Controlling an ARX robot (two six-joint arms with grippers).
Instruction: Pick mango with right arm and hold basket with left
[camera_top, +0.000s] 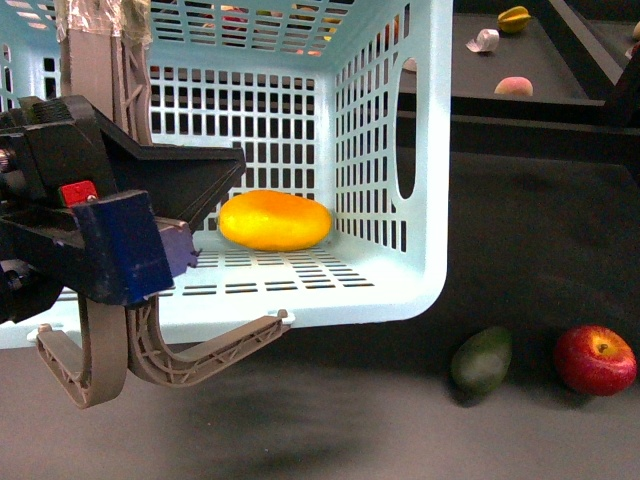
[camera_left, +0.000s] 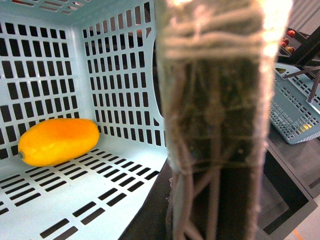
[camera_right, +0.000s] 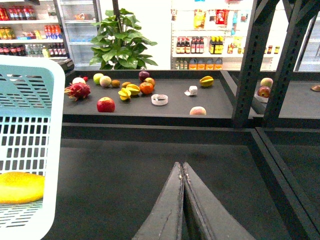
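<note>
A dark matte table (camera_top: 400, 440) fills the lower half of the front view, with a raised dark counter (camera_top: 470, 110) behind it at upper right. The right wrist view alone shows the room: shop shelves of bottles, a potted plant (camera_right: 122, 40), and loose fruit spread along that counter.

The basket (camera_top: 420, 150) takes up the left and centre of the front view, and the mango (camera_top: 275, 220) lies inside it on the slotted floor, against the back wall. At the left edge, the left gripper (camera_top: 150, 250) is clamped on a grey-brown handle (camera_top: 100, 340). The left wrist view shows that handle (camera_left: 215, 120) blurred and wrapped in pale cord, with the mango (camera_left: 57, 141) at lower left and a second basket (camera_left: 295, 110) far right.

At the bottom centre of the right wrist view, the right gripper (camera_right: 182, 172) has its fingers pressed together on nothing, over bare table beside the basket's rim (camera_right: 52, 150).

At the front view's lower right, a dark green fruit (camera_top: 482, 360) and a red apple (camera_top: 595, 360) sit near each other on the table, apart from the basket's corner; the table around them is bare.
</note>
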